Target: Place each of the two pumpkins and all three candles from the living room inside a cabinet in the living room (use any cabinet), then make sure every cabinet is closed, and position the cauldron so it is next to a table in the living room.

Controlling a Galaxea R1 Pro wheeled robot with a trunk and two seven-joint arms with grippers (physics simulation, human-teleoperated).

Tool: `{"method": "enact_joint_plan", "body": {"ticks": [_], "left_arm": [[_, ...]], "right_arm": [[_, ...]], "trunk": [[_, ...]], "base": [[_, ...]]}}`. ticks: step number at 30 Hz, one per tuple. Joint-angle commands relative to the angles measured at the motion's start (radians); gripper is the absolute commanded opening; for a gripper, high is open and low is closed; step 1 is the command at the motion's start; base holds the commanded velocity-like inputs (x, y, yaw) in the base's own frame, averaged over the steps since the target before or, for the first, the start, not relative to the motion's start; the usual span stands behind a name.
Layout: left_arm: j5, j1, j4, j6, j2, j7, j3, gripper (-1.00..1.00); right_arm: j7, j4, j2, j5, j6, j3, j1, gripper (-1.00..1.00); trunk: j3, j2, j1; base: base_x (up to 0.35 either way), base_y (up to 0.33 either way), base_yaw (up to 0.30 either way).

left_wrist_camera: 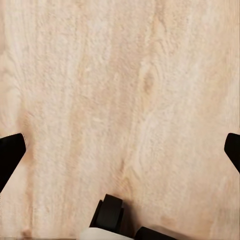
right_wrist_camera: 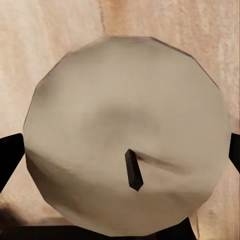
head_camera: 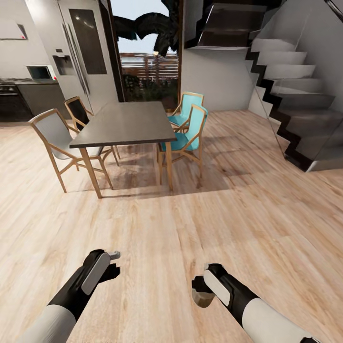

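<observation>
My right gripper (head_camera: pixel 202 291) is shut on a pale tan candle (head_camera: pixel 204 299), held low over the plank floor. In the right wrist view the candle's round top (right_wrist_camera: pixel 125 125) with its short black wick (right_wrist_camera: pixel 133 170) sits between the dark fingertips (right_wrist_camera: pixel 10 155). At the lower left, my left gripper (head_camera: pixel 112 265) hangs open with nothing in it. Its fingertips (left_wrist_camera: pixel 10 155) stand wide apart over bare floor in the left wrist view. The pumpkins, the other candles and the cabinet are out of view.
A dark dining table (head_camera: pixel 124 125) stands ahead, with two wooden chairs (head_camera: pixel 55 138) on its left and two teal chairs (head_camera: pixel 188 131) on its right. A staircase (head_camera: pixel 295 105) rises at the right. A fridge (head_camera: pixel 83 47) and a glass door (head_camera: pixel 147 52) lie beyond.
</observation>
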Motion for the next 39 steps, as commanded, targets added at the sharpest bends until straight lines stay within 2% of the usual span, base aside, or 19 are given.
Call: {"method": "enact_joint_plan", "body": {"ticks": [1,23,30,39], "left_arm": [[0.011,-0.001,-0.001,0.001,0.001,0.011,-0.004,1.00],[0.012,-0.001,0.000,0.001,0.009,0.012,-0.002,1.00],[0.012,-0.001,0.000,0.001,0.010,0.012,-0.001,1.00],[0.012,0.000,0.000,0.001,0.010,0.013,-0.001,1.00]], "right_arm": [[-0.010,-0.001,-0.001,-0.011,0.001,0.005,-0.001,-1.00],[-0.010,-0.005,-0.001,-0.011,0.001,0.005,-0.001,-1.00],[-0.010,-0.005,-0.001,-0.011,0.001,0.005,-0.001,-1.00],[-0.010,-0.005,-0.001,-0.010,0.001,0.005,-0.001,-1.00]], "trunk": [[0.002,0.007,-0.004],[0.071,0.161,-0.088],[0.093,0.210,-0.115],[0.093,0.210,-0.115]], "base": [[0.000,0.000,0.292],[0.000,0.000,0.289],[0.000,0.000,0.113],[0.000,0.000,0.178]]}}
